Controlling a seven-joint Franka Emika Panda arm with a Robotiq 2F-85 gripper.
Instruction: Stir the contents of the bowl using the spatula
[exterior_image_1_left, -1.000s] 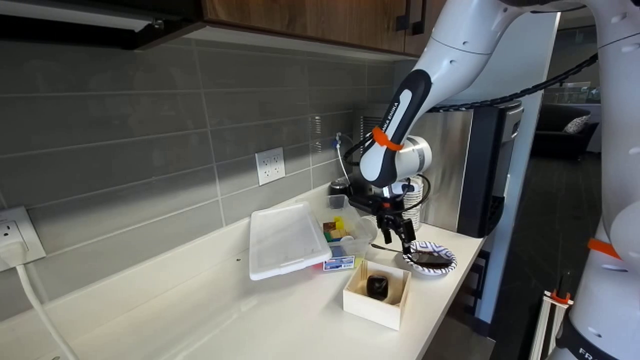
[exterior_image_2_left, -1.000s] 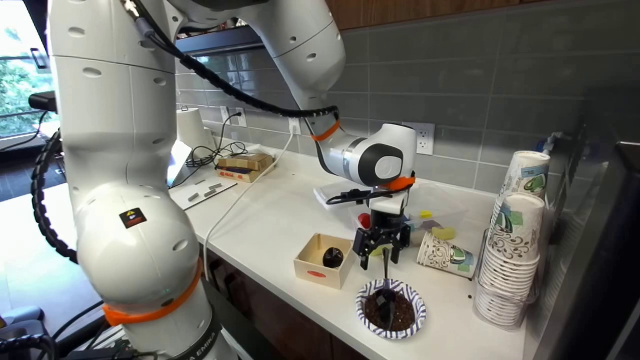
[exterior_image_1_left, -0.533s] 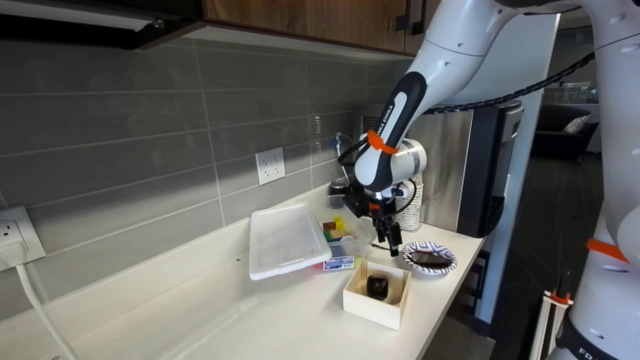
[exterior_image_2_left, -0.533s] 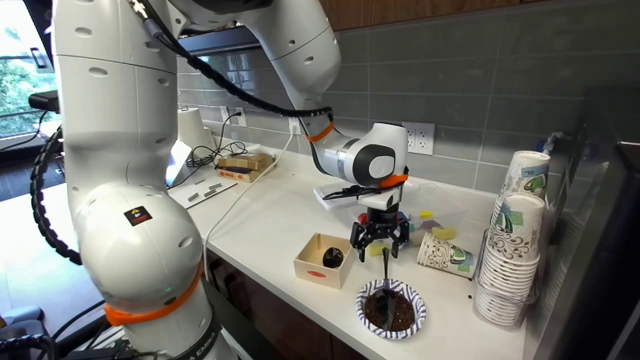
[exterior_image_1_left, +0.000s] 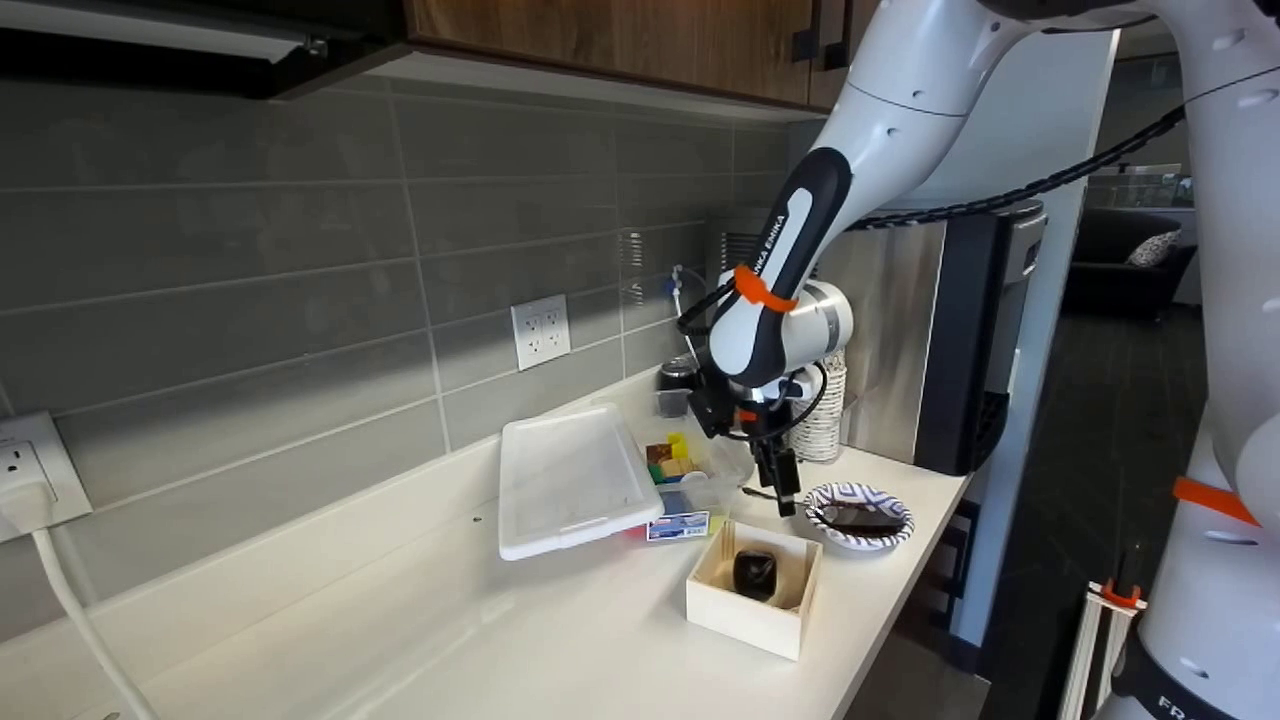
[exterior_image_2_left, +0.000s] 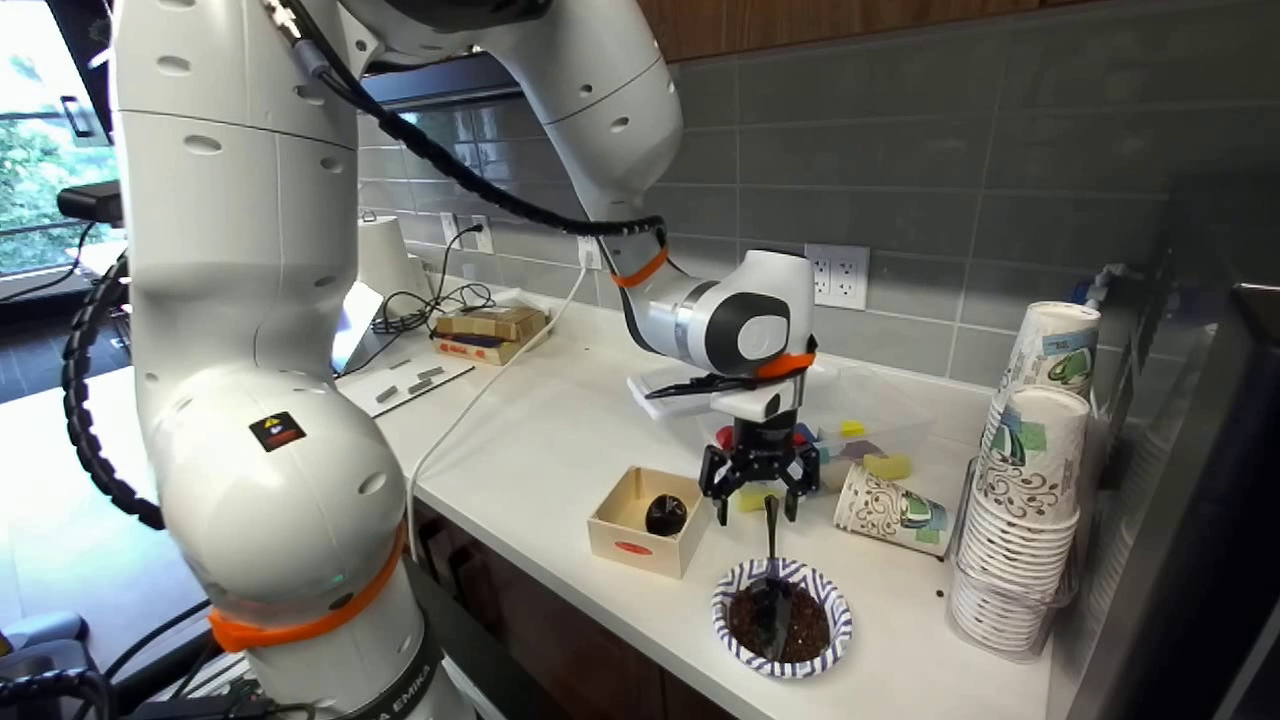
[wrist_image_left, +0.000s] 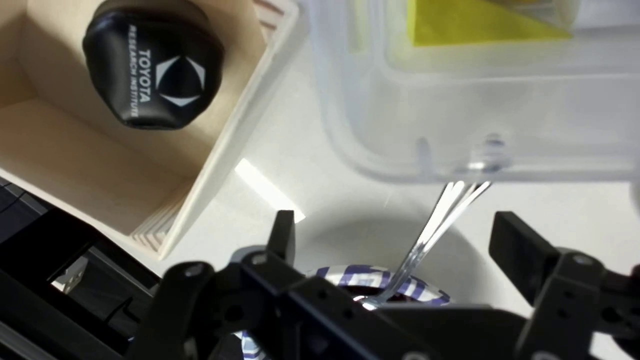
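Near the surface (exterior_image_2_left: 905, 655) edge, the spatula (exterior_image_2_left: 772, 592) lies in the bowl (exterior_image_2_left: 838, 622); parted, empty jaws have shifted toward its handle (exterior_image_2_left: 771, 532), so grasping likely precedes stirring.

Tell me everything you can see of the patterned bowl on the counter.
The bowl is round and shallow, apparently paper, white with a blue-violet zigzag pattern around its rim. It stands upright on the counter, holding dark brown, crumbly contents. The head of the dark spatula lies inside it, over the contents, the handle crossing the rim. The open hand hangs apart from it and hides much of it in the wrist view.
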